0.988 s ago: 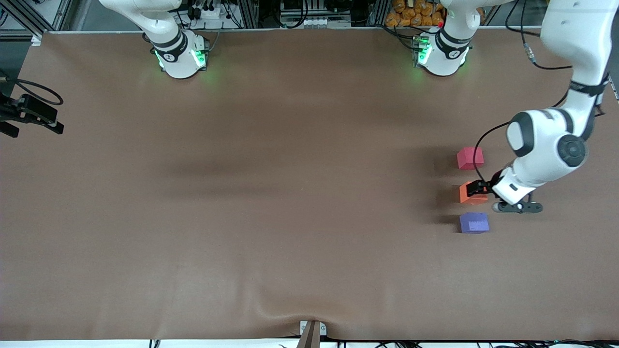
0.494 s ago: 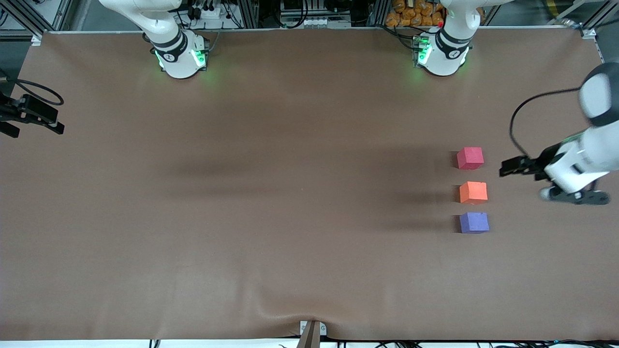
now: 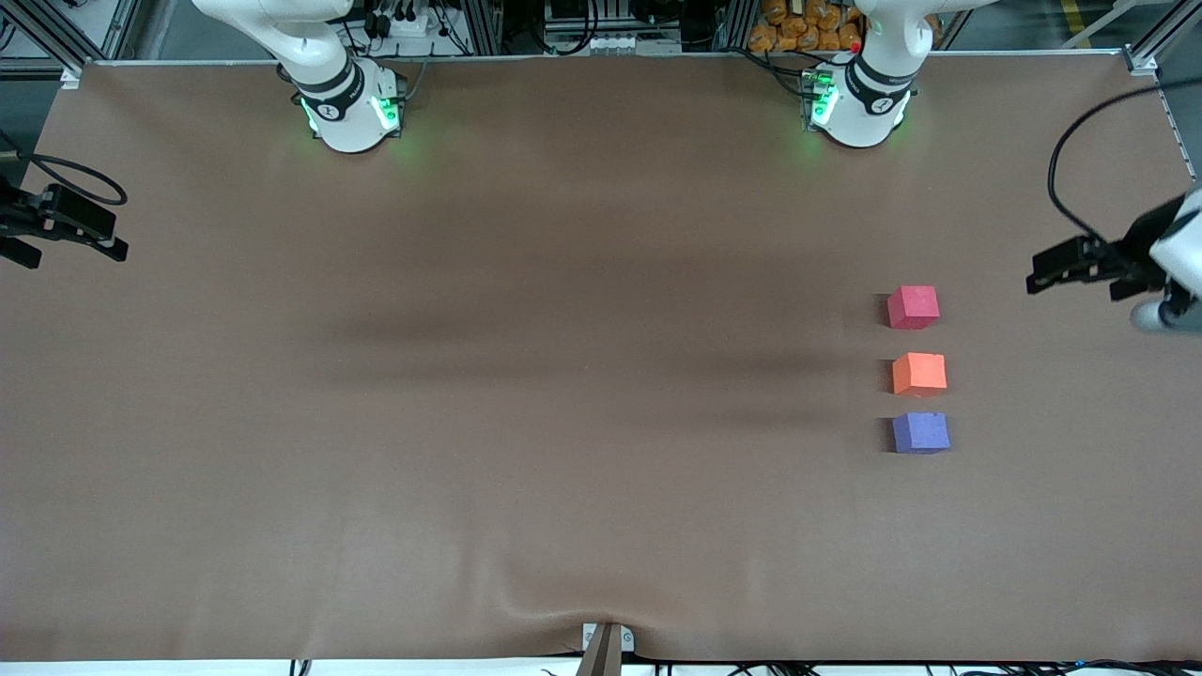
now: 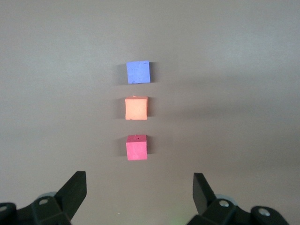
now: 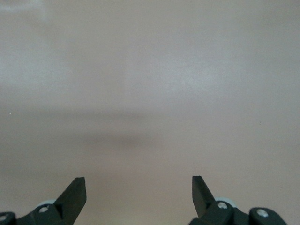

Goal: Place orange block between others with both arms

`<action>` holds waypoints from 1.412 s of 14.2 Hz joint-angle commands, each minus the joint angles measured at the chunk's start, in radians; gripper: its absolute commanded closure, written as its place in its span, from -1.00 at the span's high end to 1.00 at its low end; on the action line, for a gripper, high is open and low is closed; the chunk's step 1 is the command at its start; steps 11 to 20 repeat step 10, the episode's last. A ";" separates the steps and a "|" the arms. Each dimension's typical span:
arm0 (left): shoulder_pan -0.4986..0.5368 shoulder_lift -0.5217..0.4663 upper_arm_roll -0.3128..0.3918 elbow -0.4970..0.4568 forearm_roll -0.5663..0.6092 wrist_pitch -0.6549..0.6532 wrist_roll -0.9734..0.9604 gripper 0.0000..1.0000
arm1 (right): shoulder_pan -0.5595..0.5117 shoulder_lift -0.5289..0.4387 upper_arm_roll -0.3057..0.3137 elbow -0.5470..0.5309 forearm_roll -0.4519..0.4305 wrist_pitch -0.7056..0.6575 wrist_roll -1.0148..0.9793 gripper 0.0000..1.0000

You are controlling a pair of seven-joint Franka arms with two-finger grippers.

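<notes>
The orange block (image 3: 919, 374) (image 4: 136, 108) rests on the brown table in a row with the others. The pinkish-red cube (image 3: 913, 307) (image 4: 136, 147) lies farther from the front camera, the purple-blue cube (image 3: 921, 433) (image 4: 138, 71) nearer, with small gaps between them. My left gripper (image 3: 1078, 282) (image 4: 139, 174) hangs open and empty above the table at the left arm's end, apart from the row. My right gripper (image 3: 68, 252) (image 5: 137, 178) waits open and empty over bare table at the right arm's end.
The two green-lit arm bases (image 3: 352, 108) (image 3: 856, 105) stand along the edge farthest from the front camera. The table cover has a wrinkle beside a small bracket (image 3: 606, 643) at the nearest edge. The left arm's cable (image 3: 1061, 178) loops above its gripper.
A second ago the left gripper was just above the orange block. It has since drawn away toward the left arm's end of the table, leaving the block in the row. The right gripper stayed put.
</notes>
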 commanded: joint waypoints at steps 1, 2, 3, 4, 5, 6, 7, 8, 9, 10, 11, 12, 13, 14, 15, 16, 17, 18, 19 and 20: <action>-0.035 -0.122 0.006 -0.138 -0.001 0.019 -0.018 1.00 | 0.007 0.001 -0.005 0.005 0.004 0.003 -0.010 1.00; -0.079 -0.165 0.057 -0.194 -0.001 0.040 -0.018 1.00 | 0.007 0.001 -0.005 0.005 0.004 0.003 -0.010 1.00; -0.111 -0.193 0.097 -0.228 -0.001 0.047 -0.018 1.00 | 0.007 0.001 -0.004 0.003 0.004 0.003 -0.010 1.00; -0.118 -0.192 0.108 -0.223 -0.001 0.042 -0.014 1.00 | 0.007 0.001 -0.005 0.003 0.004 0.003 -0.010 1.00; -0.116 -0.187 0.115 -0.217 0.003 0.042 0.005 1.00 | 0.007 0.001 -0.004 0.003 0.004 0.003 -0.010 1.00; -0.116 -0.176 0.124 -0.198 0.009 0.042 0.010 1.00 | 0.007 0.001 -0.004 0.003 0.004 0.003 -0.010 1.00; -0.116 -0.173 0.125 -0.197 0.006 0.041 0.022 1.00 | 0.007 0.001 -0.004 0.003 0.004 0.003 -0.010 1.00; -0.115 -0.175 0.128 -0.195 0.008 0.041 0.021 1.00 | 0.007 0.001 -0.004 0.005 0.004 0.003 -0.010 1.00; -0.115 -0.176 0.128 -0.194 0.009 0.039 0.021 1.00 | 0.007 0.001 -0.005 0.003 0.004 0.003 -0.010 1.00; -0.115 -0.179 0.128 -0.194 0.009 0.032 0.019 1.00 | 0.007 0.001 -0.005 0.003 0.004 0.003 -0.010 1.00; -0.115 -0.179 0.128 -0.194 0.009 0.032 0.019 1.00 | 0.007 0.001 -0.005 0.003 0.004 0.003 -0.010 1.00; -0.115 -0.179 0.128 -0.194 0.009 0.032 0.019 1.00 | 0.007 0.001 -0.005 0.003 0.004 0.003 -0.010 1.00; -0.115 -0.179 0.128 -0.194 0.009 0.032 0.019 1.00 | 0.007 0.001 -0.005 0.003 0.004 0.003 -0.010 1.00; -0.115 -0.179 0.128 -0.194 0.009 0.032 0.019 1.00 | 0.007 0.001 -0.005 0.003 0.004 0.003 -0.010 1.00; -0.115 -0.179 0.128 -0.194 0.009 0.032 0.019 1.00 | 0.007 0.001 -0.005 0.003 0.004 0.003 -0.010 1.00; -0.115 -0.179 0.128 -0.194 0.009 0.032 0.019 1.00 | 0.007 0.001 -0.005 0.003 0.004 0.003 -0.010 1.00; -0.115 -0.179 0.128 -0.194 0.009 0.032 0.019 1.00 | 0.007 0.001 -0.005 0.003 0.004 0.003 -0.010 1.00; -0.115 -0.179 0.128 -0.194 0.009 0.032 0.019 1.00 | 0.007 0.001 -0.005 0.003 0.004 0.003 -0.010 1.00; -0.115 -0.179 0.128 -0.194 0.009 0.032 0.019 1.00 | 0.007 0.001 -0.005 0.003 0.004 0.003 -0.010 1.00; -0.115 -0.179 0.128 -0.194 0.009 0.032 0.019 1.00 | 0.007 0.001 -0.005 0.003 0.004 0.003 -0.010 1.00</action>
